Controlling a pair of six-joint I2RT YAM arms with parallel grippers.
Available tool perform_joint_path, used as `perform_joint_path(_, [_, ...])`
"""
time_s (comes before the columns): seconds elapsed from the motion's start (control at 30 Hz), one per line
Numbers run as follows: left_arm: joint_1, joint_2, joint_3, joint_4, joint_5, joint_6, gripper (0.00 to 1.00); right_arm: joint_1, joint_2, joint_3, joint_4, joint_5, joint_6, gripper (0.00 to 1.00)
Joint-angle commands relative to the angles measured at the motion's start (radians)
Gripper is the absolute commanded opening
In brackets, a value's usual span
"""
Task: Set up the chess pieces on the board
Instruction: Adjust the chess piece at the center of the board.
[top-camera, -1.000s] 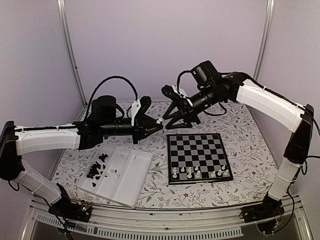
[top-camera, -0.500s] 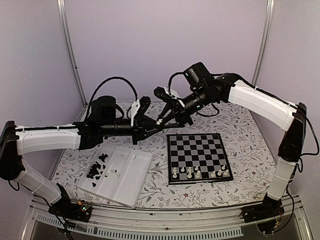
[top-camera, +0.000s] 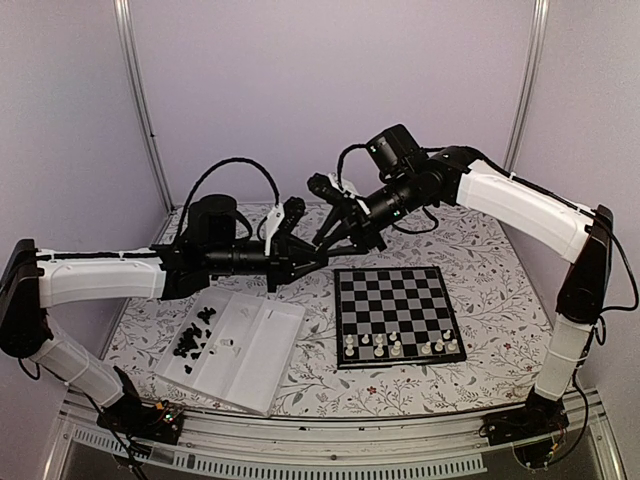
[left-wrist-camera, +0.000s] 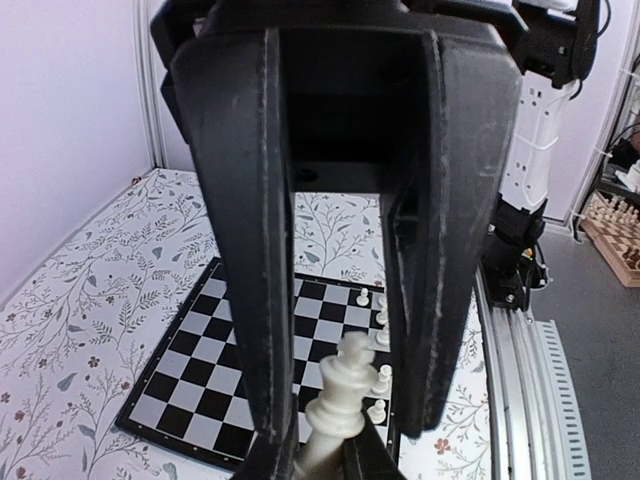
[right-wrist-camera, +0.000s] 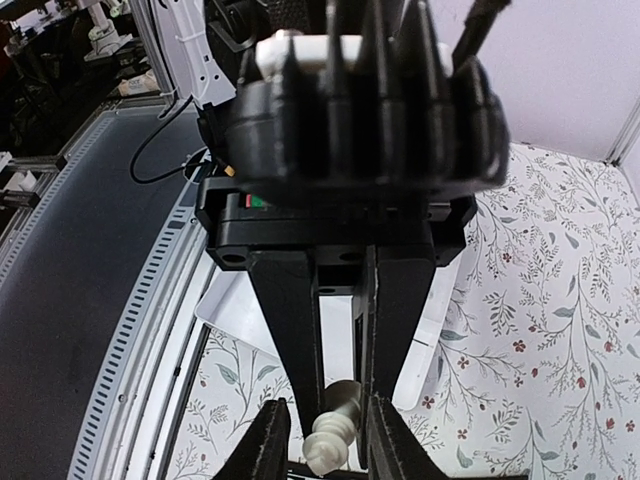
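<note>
One cream piece in left claw, right claw around it, one board

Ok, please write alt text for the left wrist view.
A cream-white chess piece is pinched in the left gripper, between the open fingers of the right gripper. Below lies the board, a few white pieces along one edge.
</note>
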Motion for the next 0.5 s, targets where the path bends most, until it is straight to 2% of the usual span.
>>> perform_joint_path(0.0, [0.017,-0.009,0.005,0.021,0.007,-0.006,0.15,0.008,-0.019,0.016,-0.003,0.007,0.002,0.25])
perform_joint_path(0.2, [0.023,-0.011,0.004,0.027,0.007,-0.026,0.18,0.008,-0.012,0.010,0.008,0.044,0.009,0.14])
perform_joint_path(0.33, [0.025,-0.012,0.005,0.011,-0.040,-0.030,0.37,0.007,-0.016,0.002,0.008,0.081,0.014,0.04])
perform_joint_path(0.47, [0.025,-0.030,-0.002,-0.042,-0.104,0.023,0.45,-0.017,-0.049,-0.023,-0.002,0.126,0.005,0.01])
